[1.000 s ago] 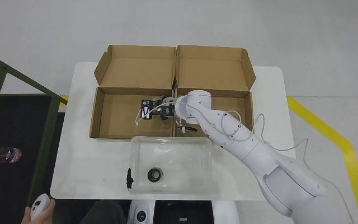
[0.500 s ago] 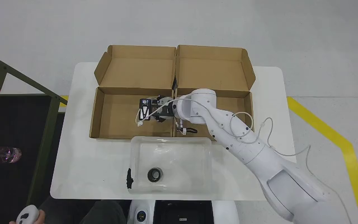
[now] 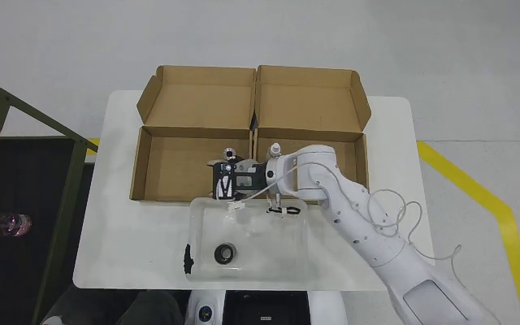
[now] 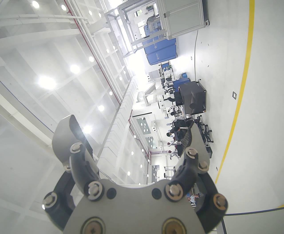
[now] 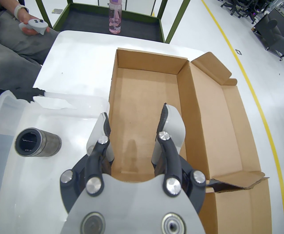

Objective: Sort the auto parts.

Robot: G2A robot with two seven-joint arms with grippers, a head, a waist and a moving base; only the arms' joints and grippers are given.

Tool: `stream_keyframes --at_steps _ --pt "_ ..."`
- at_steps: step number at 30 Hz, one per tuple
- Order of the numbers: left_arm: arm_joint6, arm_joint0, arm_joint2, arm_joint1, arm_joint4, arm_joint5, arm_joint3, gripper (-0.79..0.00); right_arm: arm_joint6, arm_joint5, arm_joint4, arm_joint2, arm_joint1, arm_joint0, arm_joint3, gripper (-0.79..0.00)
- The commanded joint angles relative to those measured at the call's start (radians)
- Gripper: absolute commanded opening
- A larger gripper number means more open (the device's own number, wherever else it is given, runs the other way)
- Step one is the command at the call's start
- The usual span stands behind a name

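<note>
A metal cylinder bearing [image 3: 225, 253] [image 5: 37, 143] stands on its end in the clear plastic bin [image 3: 301, 268] [image 5: 66, 104] at the table's front. My right gripper [image 3: 226, 185] [image 5: 134, 110] hangs open and empty over the front wall of the left cardboard box [image 3: 175, 166] [image 5: 142, 93], right where it meets the bin's back rim. The stretch of box floor ahead of the fingers is bare. My left gripper [image 4: 129, 123] is open, holds nothing, and points up into the hall.
A second open cardboard box [image 3: 341, 154] adjoins the left one, both with lids folded back. A black ragged patch [image 3: 188, 260] [image 5: 26, 93] marks the bin's left rim. A pink bottle [image 5: 115, 17] stands on a dark cart beyond the table's left end.
The right gripper has drawn back out of the left box's middle toward the front, and now sits over the box's front wall and the bin's rim.
</note>
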Motion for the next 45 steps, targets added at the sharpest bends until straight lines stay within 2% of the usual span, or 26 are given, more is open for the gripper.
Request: stream_keyframes --at_steps 1,6,8,12,20,35,45 --pt "0.0 0.0 0.0 0.0 0.0 0.0 0.0 0.0 0.01 -0.013 0.001 0.015 0.01 -0.033 -0.035 -0.363" --pt "0.0 0.0 0.0 0.0 0.0 0.0 0.0 0.0 0.037 -0.052 -0.001 0.044 0.033 -0.116 -0.123 -0.357" --pt "0.0 0.0 0.0 0.0 0.0 0.0 0.0 0.0 0.048 -0.063 -0.008 0.055 0.042 -0.148 -0.152 -0.323" --pt "0.0 0.0 0.0 0.0 0.0 0.0 0.0 0.0 0.061 -0.088 -0.021 0.067 0.058 -0.205 -0.198 -0.305" --pt "0.0 0.0 0.0 0.0 0.0 0.0 0.0 0.0 0.068 -0.123 -0.042 0.054 0.079 -0.278 -0.262 -0.28" --pt "0.0 0.0 0.0 0.0 0.0 0.0 0.0 0.0 0.057 -0.123 -0.115 -0.05 0.118 -0.302 -0.272 -0.231" --pt "0.0 0.0 0.0 0.0 0.0 0.0 0.0 0.0 0.027 -0.117 -0.161 -0.069 0.127 -0.291 -0.225 -0.252"
